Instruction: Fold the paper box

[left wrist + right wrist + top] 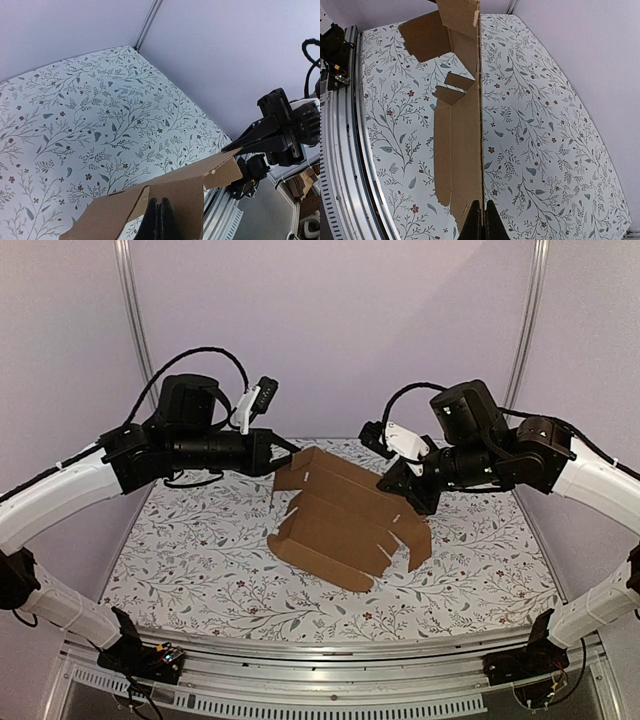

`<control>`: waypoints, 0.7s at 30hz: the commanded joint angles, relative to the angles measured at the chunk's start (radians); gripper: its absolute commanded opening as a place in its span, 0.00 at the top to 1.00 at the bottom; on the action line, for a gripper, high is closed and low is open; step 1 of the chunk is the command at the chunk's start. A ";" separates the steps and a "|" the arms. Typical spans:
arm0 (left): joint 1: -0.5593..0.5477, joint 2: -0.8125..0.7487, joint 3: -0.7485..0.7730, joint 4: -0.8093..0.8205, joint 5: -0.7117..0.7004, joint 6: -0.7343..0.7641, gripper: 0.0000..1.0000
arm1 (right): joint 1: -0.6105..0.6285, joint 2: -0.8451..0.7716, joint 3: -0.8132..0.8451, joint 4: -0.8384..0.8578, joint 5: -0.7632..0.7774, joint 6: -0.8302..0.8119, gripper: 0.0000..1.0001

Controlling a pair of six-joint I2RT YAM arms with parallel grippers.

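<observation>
The paper box is a brown cardboard die-cut sheet, partly folded, held up in the air above the middle of the table by both grippers. My left gripper is shut on the raised far-left flap; in the left wrist view its fingertips pinch a cardboard panel. My right gripper is shut on the box's right edge; in the right wrist view its fingertips clamp the thin edge of a long panel. The right gripper also shows in the left wrist view, at the flap's far corner.
A floral cloth covers the table. A metal rail runs along the near edge, with the arm bases at its ends. Purple walls and frame posts close the back and sides.
</observation>
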State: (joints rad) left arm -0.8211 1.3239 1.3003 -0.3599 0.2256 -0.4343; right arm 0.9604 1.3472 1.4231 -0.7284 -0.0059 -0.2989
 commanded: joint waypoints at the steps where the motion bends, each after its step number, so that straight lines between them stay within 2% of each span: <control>1: -0.019 0.021 0.035 -0.019 0.015 0.004 1.00 | 0.011 0.013 0.030 0.030 0.050 0.044 1.00; 21: -0.078 0.109 0.125 -0.056 -0.066 0.003 1.00 | 0.049 0.026 0.033 0.071 0.073 0.136 1.00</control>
State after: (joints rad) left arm -0.8856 1.4097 1.3918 -0.4011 0.1925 -0.4343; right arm 0.9844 1.3666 1.4334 -0.6937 0.0692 -0.1837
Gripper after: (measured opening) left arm 0.006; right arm 0.007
